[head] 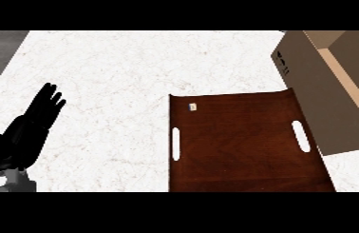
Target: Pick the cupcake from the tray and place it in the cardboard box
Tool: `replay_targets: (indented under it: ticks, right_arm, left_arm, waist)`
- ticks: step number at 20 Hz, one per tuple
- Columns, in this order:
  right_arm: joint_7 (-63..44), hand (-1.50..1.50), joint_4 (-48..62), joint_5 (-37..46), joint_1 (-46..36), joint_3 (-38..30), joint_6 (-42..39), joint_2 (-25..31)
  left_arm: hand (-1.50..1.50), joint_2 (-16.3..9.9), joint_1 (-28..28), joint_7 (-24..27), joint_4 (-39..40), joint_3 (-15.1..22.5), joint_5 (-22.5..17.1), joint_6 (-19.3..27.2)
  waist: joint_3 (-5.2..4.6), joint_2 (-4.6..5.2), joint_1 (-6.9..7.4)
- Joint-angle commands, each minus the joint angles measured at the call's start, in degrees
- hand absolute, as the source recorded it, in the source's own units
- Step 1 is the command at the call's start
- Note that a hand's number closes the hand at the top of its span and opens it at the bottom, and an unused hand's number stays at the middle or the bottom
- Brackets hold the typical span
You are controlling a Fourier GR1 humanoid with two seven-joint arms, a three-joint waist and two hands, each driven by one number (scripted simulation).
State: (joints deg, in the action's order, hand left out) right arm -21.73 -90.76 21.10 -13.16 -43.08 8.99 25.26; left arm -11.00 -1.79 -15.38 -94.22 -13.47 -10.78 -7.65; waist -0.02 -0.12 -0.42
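Nearest the camera, at lower centre-right, a dark brown wooden tray [238, 146] is seen lying flat on the white marbled counter [140, 65]. It is the largest item in view, w/ its near end cut off by the view's lower edge. Two white slot handles are cut into it, one along the left side [176, 144] and one along the right [301, 136]. A tiny pale object [192, 106] is seen near the tray's far left corner; it is too small to be identified, so it cannot be told whether it is the cupcake. Nothing else is seen resting on the tray.

Next in size, a cardboard box [319, 94] is placed at the right edge, open at the top, its tan inside partly shown. Its brown side wall is set just beside the tray's right edge, approx. touching.

Smaller again, the left hand [33, 127] is shown at the lower left, black, fingers straight and spread, nothing held, well apart from the tray. The right hand is not shown.
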Motion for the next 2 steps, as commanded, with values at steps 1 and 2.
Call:
replay_targets:
  ticks: [1, 2]
  right_arm:
    - [2.33, -1.5, -0.69, -4.0, 4.13, -1.81, -1.17, 1.14]
    - [2.7, -1.5, 0.23, -2.97, 4.07, -0.22, 0.26, 0.57]
  left_arm:
    - [0.0, -0.09, -3.07, 0.71, 3.49, -0.25, 0.27, 0.17]
    - [0.0, 0.13, -1.12, 1.83, 2.52, -0.38, 0.17, -0.54]
  waist:
    - [0.02, 0.09, 0.2]
    - [0.02, 0.09, 0.35]
